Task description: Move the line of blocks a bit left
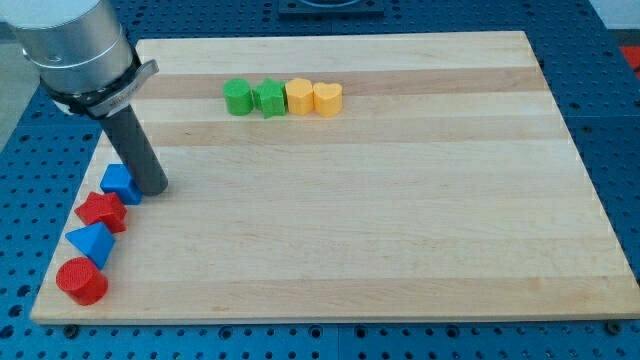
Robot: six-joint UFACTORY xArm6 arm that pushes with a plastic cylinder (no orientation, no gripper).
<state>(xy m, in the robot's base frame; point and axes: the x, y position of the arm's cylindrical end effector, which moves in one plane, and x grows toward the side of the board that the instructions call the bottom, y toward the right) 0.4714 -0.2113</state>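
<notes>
Line of four sits near the view's top, left of centre, touching side by side: green round block, green star-ish block, yellow block, yellow heart. My tip is down on the board at the view's left, just beside the blue block that heads the other column, with a red block, blue triangle and red cylinder below it, well apart from the line; no jaws here, only a bare rod, so nothing is held or pinched. My read is the push hasn't started: I need to get round to the yellow heart's right side and shove the row left from there.
</notes>
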